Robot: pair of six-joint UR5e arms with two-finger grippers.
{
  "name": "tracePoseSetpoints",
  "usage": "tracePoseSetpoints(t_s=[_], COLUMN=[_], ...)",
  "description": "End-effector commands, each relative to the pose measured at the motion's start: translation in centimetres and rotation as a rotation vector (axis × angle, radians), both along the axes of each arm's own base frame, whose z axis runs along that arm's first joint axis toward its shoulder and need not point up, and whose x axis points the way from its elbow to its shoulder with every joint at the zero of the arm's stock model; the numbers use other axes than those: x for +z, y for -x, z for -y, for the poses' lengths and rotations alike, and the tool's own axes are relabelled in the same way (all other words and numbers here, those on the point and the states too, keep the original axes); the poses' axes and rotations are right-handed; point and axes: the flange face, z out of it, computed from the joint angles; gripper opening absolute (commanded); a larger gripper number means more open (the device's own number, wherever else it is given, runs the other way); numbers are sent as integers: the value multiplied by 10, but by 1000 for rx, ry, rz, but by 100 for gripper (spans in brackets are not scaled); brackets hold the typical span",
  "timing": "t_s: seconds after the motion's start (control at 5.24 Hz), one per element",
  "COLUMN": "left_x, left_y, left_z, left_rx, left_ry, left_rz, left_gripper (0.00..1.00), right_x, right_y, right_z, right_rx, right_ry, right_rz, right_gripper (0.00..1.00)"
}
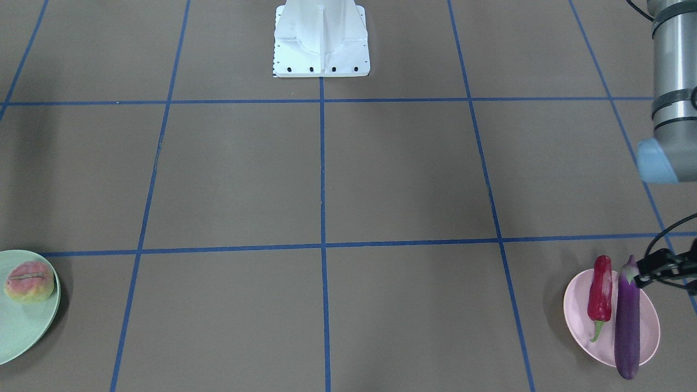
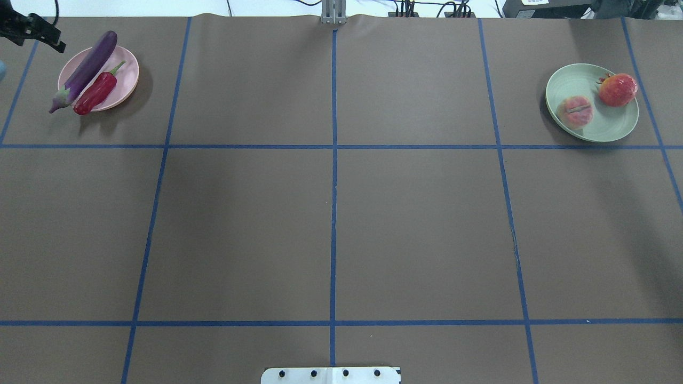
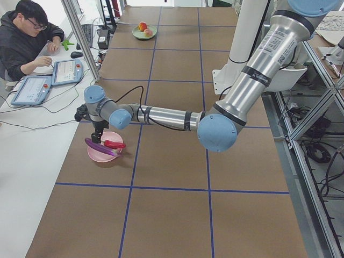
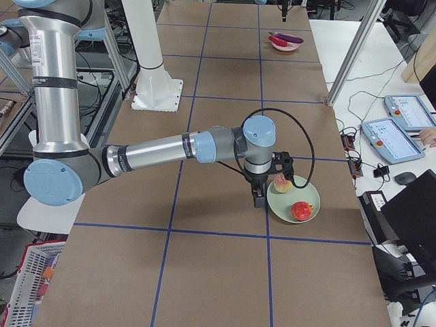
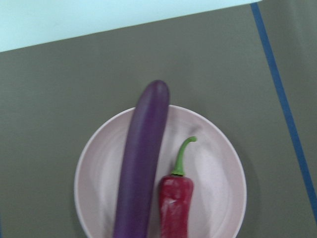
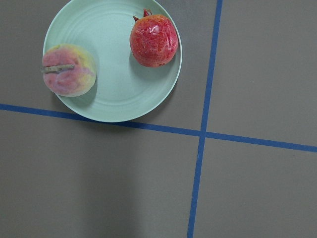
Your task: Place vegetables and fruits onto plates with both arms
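The pale pink plate (image 1: 648, 332) holds the purple eggplant (image 1: 627, 321) and the red chili pepper (image 1: 600, 294), side by side; the eggplant overhangs the rim at both ends. My left gripper (image 1: 642, 269) hangs well above the pink plate, empty, its two black fingers apart. The left wrist view looks down on the eggplant (image 5: 141, 163) and the chili (image 5: 176, 203). The mint green plate (image 2: 605, 125) holds the peach (image 2: 574, 111) and the pomegranate-like ball (image 2: 618, 89). My right gripper (image 4: 259, 199) stands at that plate's edge; I cannot tell if it is open.
The white pedestal (image 1: 321, 43) stands at the robot's side of the brown table with blue tape lines. A seated operator (image 3: 27, 37) with tablets is beyond the far edge. A metal post (image 3: 80, 37) stands near the pink plate.
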Motion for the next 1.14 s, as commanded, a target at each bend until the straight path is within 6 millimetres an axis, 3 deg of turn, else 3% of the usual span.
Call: tracePoseSetpoints(t_s=[0.0, 0.19, 0.38, 0.57, 0.76, 0.95], left_x=[54, 103, 95, 112, 105, 108], left_y=[127, 135, 134, 135, 135, 130], left_z=[-48, -116, -178, -211, -229, -232], left_rx=[25, 17, 6, -13, -13, 0], left_ry=[59, 106, 80, 118, 102, 144], left_rz=[-53, -49, -40, -28, -10, -7], left_gripper=[100, 100, 100, 100, 100, 100], right_x=[19, 22, 21, 21, 19, 18], right_y=[1, 1, 1, 1, 2, 2], right_z=[0, 1, 1, 1, 2, 2], right_rx=[-2, -1, -2, -3, -1, -2], right_ry=[38, 44, 41, 42, 40, 36], right_rz=[-2, -2, -2, -1, 1, 1], right_gripper=[100, 100, 100, 100, 100, 100])
